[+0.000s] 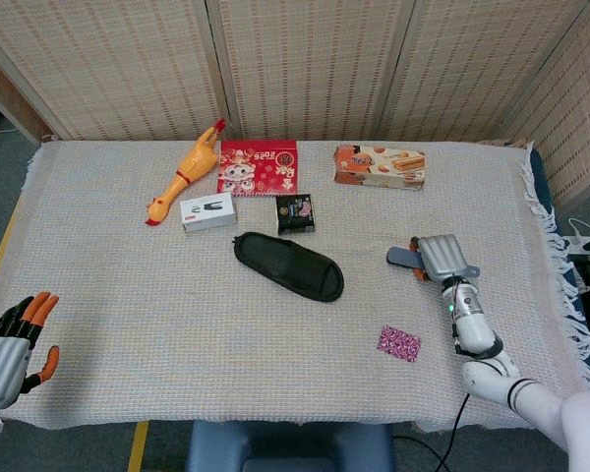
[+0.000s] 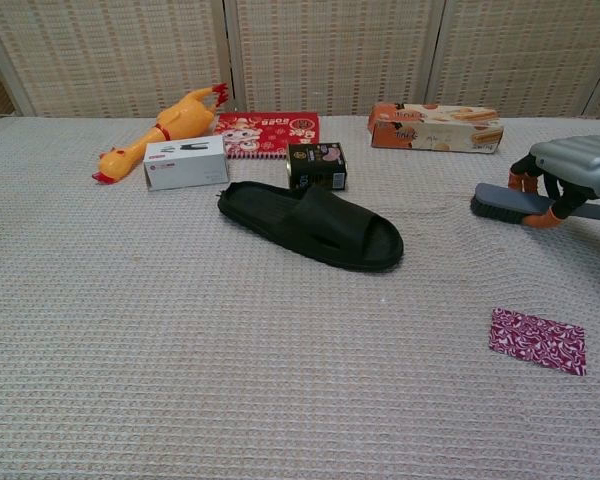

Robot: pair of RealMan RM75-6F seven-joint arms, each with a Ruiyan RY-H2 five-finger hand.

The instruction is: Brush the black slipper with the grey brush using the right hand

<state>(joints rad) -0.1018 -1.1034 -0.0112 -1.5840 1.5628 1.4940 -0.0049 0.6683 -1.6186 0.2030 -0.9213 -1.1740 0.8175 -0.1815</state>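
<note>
The black slipper [image 1: 288, 265] [image 2: 312, 225] lies flat near the table's middle, toe toward the right. To its right, the grey brush [image 1: 403, 258] [image 2: 500, 204] is held by my right hand [image 1: 441, 259] [image 2: 570, 171], whose orange-tipped fingers wrap its handle; the bristle end points left toward the slipper and sits slightly off the cloth. A clear gap separates brush and slipper. My left hand [image 1: 10, 344] hangs open off the table's near left corner, holding nothing; only the head view shows it.
Behind the slipper stand a small black box [image 1: 295, 212], a white box [image 1: 207, 211], a yellow rubber chicken [image 1: 185, 173], a red booklet [image 1: 259, 166] and a biscuit box [image 1: 380, 166]. A patterned purple packet [image 1: 398, 344] lies in front of the right hand.
</note>
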